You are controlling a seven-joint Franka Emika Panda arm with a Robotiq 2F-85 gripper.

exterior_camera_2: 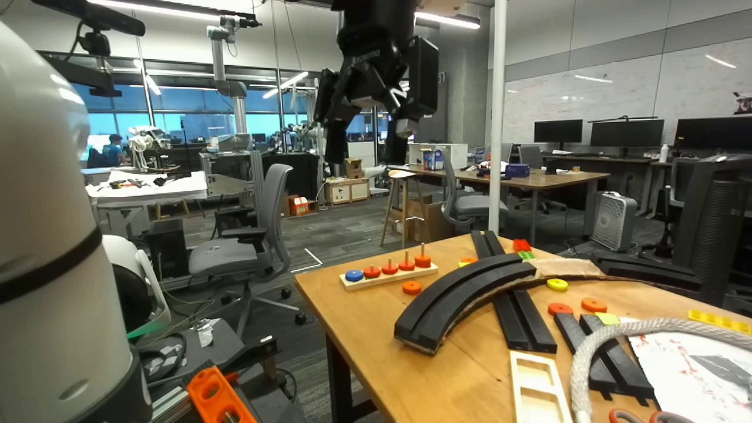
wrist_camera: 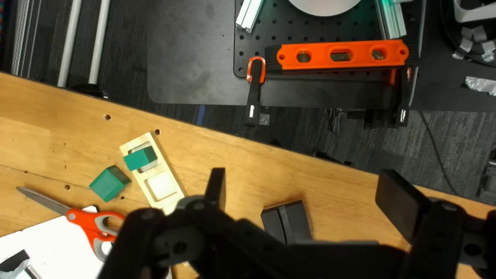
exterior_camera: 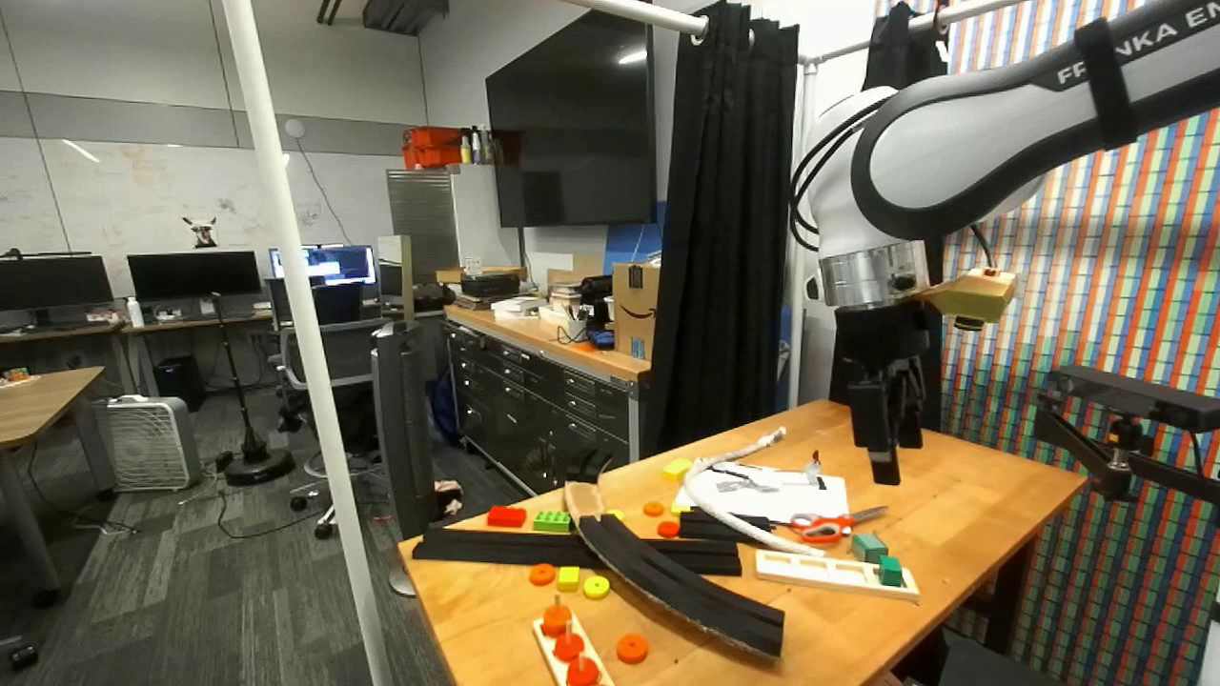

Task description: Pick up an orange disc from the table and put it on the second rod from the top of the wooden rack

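The table (exterior_camera: pixel 963 495) has loose orange discs, one (exterior_camera: pixel 632 649) beside the wooden rack (exterior_camera: pixel 555 659) and another (exterior_camera: pixel 542 575) near the black track. In an exterior view the near orange disc (exterior_camera_2: pixel 412 287) lies just right of the rack (exterior_camera_2: pixel 392 278). The rack is a pale strip with upright rods of rising height; a blue disc, red discs and an orange-red disc sit on it. My gripper (exterior_camera: pixel 896 457) is high above the table, and also shows in an exterior view (exterior_camera_2: pixel 366 157). In the wrist view the gripper (wrist_camera: pixel 302 180) is open and empty; rack and discs are out of view there.
A curved black track (exterior_camera: pixel 681 591) crosses a straight black track (exterior_camera: pixel 505 548) and rises above the table. Scissors (exterior_camera: pixel 822 527), a white rope (exterior_camera: pixel 710 495), paper (exterior_camera: pixel 810 495) and a pale tray (exterior_camera: pixel 801 569) with green blocks (exterior_camera: pixel 868 547) lie farther over. Yellow pieces are scattered.
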